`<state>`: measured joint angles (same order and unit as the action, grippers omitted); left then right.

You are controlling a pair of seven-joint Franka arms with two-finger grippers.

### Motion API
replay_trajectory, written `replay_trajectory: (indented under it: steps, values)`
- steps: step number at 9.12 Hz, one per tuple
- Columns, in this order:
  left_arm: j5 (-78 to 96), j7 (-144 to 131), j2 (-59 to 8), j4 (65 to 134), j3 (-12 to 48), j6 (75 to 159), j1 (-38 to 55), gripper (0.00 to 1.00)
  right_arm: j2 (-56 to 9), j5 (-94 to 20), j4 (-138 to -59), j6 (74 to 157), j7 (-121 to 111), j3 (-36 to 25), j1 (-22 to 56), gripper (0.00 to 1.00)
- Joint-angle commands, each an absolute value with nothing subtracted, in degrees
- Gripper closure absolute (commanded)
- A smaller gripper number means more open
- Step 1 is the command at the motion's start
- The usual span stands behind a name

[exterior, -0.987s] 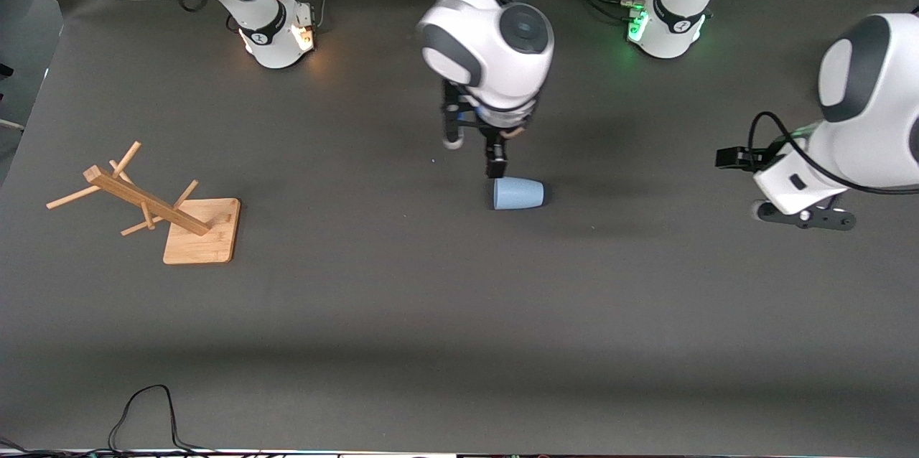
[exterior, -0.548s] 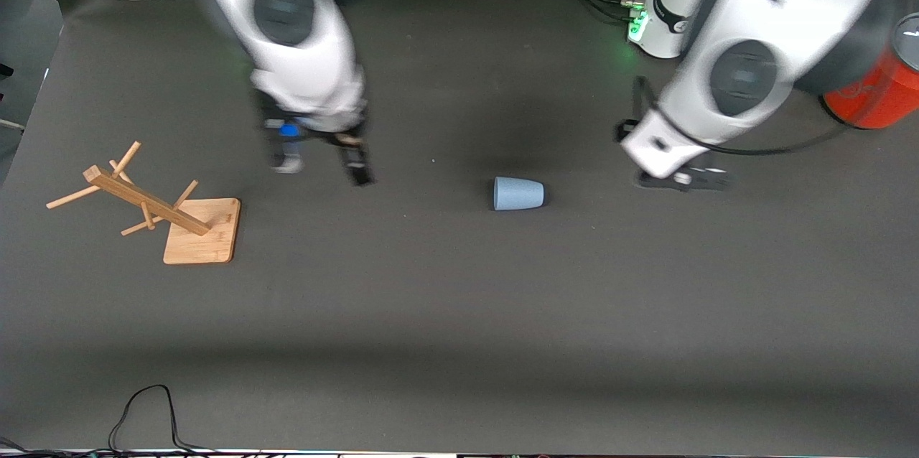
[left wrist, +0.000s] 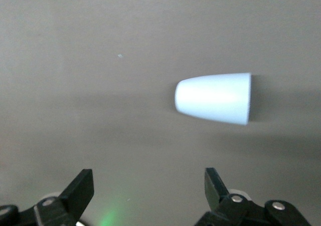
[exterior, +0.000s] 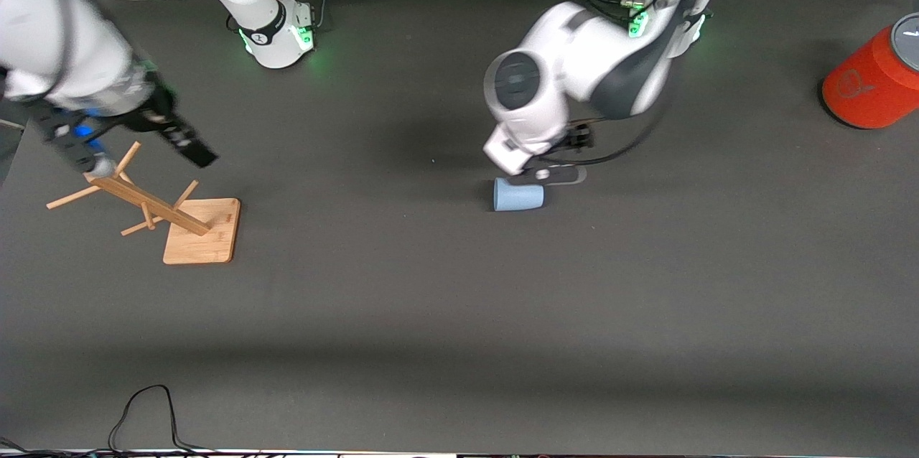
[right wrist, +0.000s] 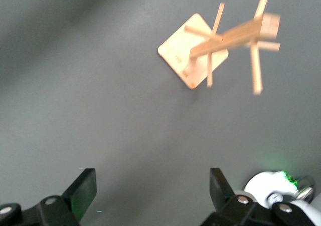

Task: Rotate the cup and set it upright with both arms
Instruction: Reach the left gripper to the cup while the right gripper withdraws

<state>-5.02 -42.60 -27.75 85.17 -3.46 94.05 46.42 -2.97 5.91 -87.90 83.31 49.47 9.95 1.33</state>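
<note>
We see the right gripper (exterior: 136,142) up over the wooden rack (exterior: 154,210), fingers spread, holding nothing. The cup (exterior: 517,195) lies on its side mid-table. The left gripper (exterior: 549,172) hovers well above it, jaws wide, not touching.

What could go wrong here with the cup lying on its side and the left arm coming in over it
The cup lies on its side with a rounded body, so a nudge from the open left gripper still well above it might roll it away. The open right gripper hangs over the wooden rack; dropping lower, it could knock the pegs.
</note>
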Motion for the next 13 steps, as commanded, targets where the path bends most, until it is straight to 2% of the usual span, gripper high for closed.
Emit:
replay_trajectory:
  steps: [1, 3, 4, 7, 9, 10, 11, 13]
  values:
    - [-6.94, -45.35, -44.50, 62.75, -4.57, 87.56, 49.48, 0.02, -2.19, 4.05, -89.74, 86.47, 28.39, 1.36, 1.32, 0.00]
    - [-11.13, -44.74, -52.87, 54.61, -4.57, 88.50, 50.44, 0.02, -2.90, 1.41, -89.82, 89.28, 15.18, -2.98, 1.41, 0.00]
    - [-13.25, -43.34, -55.26, 53.97, -4.57, 89.20, 51.41, 0.03, -3.16, 1.41, -89.82, 90.69, 10.51, -3.42, 1.32, 0.00]
    - [-16.35, -35.08, -57.91, 54.75, -4.48, 88.24, 53.34, 0.05, -3.43, 1.32, -89.91, 94.38, -1.73, -3.43, 1.41, 0.00]
    - [-18.61, -29.82, -58.97, 56.68, -4.48, 88.24, 54.31, 0.06, -3.08, 1.23, -89.83, 94.48, -2.02, -3.43, 1.41, 0.00]
    - [-19.33, -25.44, -59.15, 57.56, -4.48, 87.81, 54.40, 0.10, -2.90, 1.23, -89.82, 94.48, -2.02, -3.34, 1.15, 0.00]
    - [-20.21, -21.05, -59.15, 57.57, -4.48, 85.98, 55.01, 0.24, -2.90, 1.23, -89.82, 94.48, -2.02, -2.90, 0.36, 0.00]
    - [-21.18, -18.74, -59.06, 57.57, -4.57, 85.17, 55.28, 0.69, -2.81, 1.23, -89.82, 94.48, -2.29, -2.99, 0.62, 0.00]
